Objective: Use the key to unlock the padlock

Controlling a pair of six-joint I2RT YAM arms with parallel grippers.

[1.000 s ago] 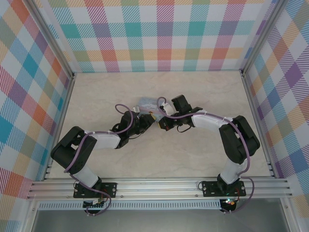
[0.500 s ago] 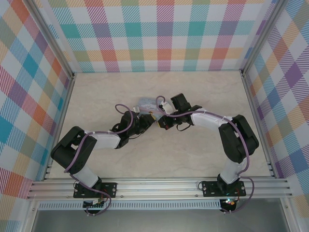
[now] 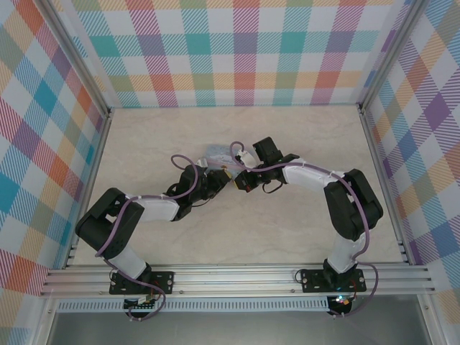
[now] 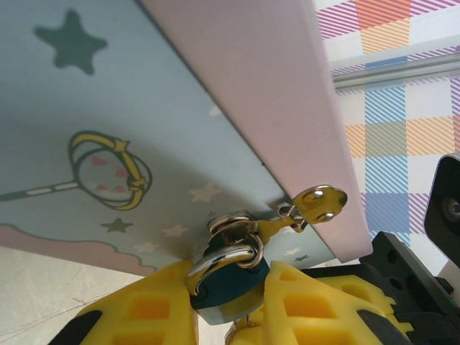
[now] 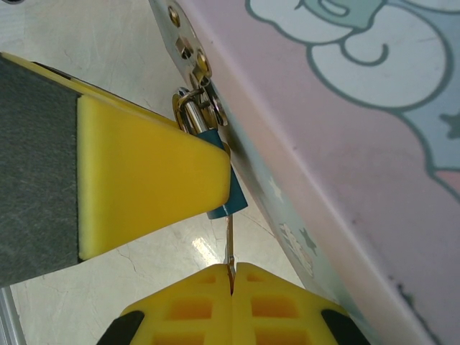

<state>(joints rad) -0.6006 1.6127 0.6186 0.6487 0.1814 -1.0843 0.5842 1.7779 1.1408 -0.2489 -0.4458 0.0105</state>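
Observation:
The padlock [image 4: 228, 286], a tiny teal body with a silver shackle, hangs from the hasp [image 4: 316, 204] of a light-blue cartoon tin [image 4: 144, 108]. My left gripper [image 4: 231, 310] is shut on the padlock's body, one yellow finger on each side. In the right wrist view, the padlock's lower corner [image 5: 226, 203] pokes out beyond the left finger [image 5: 144, 180]. The key [image 5: 229, 241], a thin silver blade, runs from my right gripper [image 5: 232, 277] up into the padlock's underside. The right gripper is shut on the key. From above, both grippers meet [image 3: 224, 175] [image 3: 243, 181] beside the tin [image 3: 218, 152].
The tin lies on a pale marble-look tabletop [image 3: 302, 237], with open surface on every side. Plaid walls [image 3: 237, 50] and aluminium rails [image 3: 237, 277] enclose the workspace. The two arms bend inward toward the table's middle.
The right arm's wrist has edged slightly left, toward the left gripper. Both grips look unchanged.

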